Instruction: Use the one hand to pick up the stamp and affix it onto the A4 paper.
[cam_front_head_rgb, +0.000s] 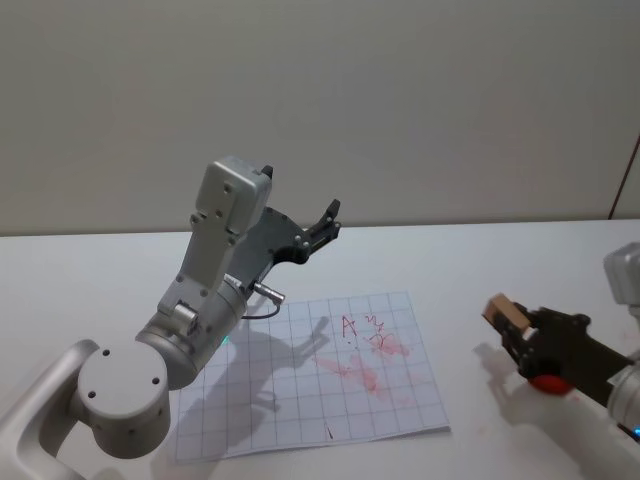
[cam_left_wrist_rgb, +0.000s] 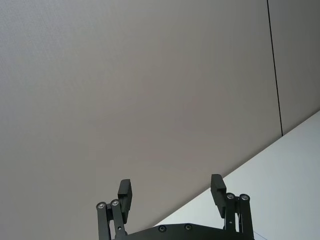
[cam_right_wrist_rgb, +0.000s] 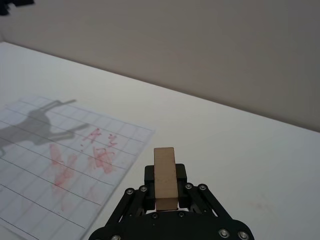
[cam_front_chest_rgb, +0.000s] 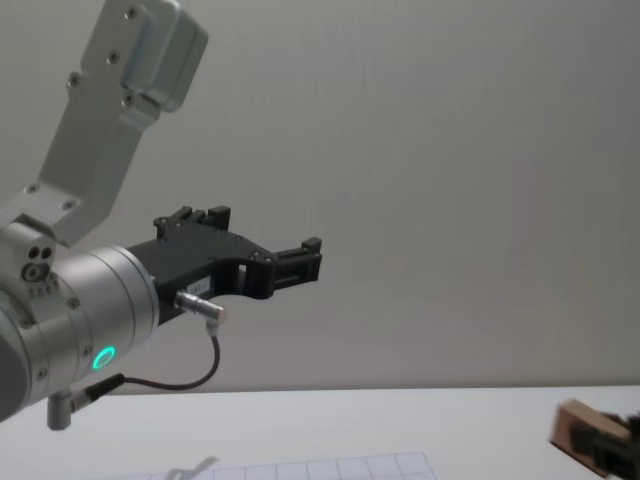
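The black right pincer (cam_front_head_rgb: 512, 328) grips the small light-brown wooden block stamp (cam_front_head_rgb: 504, 313) above the white bench (cam_front_head_rgb: 470, 260), to the right of the red-marked gridded A4 paper (cam_front_head_rgb: 300, 400). The black left pincer (cam_front_head_rgb: 322, 228) hangs raised over the paper's far edge, fingers spread wide.

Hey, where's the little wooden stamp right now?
The small light-brown wooden stamp block is clamped in the black right pincer, at the head view's right, beyond the right edge of the gridded white paper.

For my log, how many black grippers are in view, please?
2. The left gripper hangs open above the white table; the right gripper, beside the gridded white paper, grips the light-brown wooden stamp.
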